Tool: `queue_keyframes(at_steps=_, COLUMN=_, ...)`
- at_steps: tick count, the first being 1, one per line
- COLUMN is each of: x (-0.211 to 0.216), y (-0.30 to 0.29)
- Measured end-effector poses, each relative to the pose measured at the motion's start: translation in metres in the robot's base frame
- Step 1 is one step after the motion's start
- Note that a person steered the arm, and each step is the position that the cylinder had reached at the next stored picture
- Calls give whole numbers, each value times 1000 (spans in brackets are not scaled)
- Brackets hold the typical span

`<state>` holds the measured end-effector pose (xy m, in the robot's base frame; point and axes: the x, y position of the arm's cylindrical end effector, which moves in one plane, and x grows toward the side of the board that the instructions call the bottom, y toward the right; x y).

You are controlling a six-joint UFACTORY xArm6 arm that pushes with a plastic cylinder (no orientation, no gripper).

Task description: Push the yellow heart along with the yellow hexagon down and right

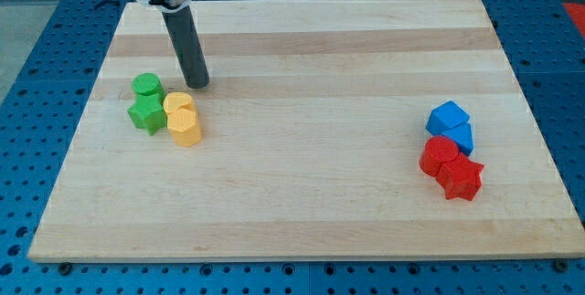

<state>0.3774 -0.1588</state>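
The yellow heart (177,104) and the yellow hexagon (185,126) sit touching each other at the view's left, the hexagon just below the heart. My tip (197,85) stands on the board just above and slightly right of the yellow heart, a small gap apart from it. A green cylinder (146,86) and a green star (145,112) lie directly left of the yellow pair, touching them.
At the view's right, two blue blocks (451,123) sit above a red block (441,154) and a red star (461,179), all clustered. The wooden board (311,67) rests on a blue perforated table (55,67).
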Motion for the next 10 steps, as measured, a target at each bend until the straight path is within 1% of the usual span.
queue_keyframes(at_steps=3, x=17, y=-18)
queue_keyframes(at_steps=6, x=25, y=-23)
queue_keyframes(at_steps=8, x=54, y=-23)
queue_keyframes(at_steps=10, x=65, y=-23)
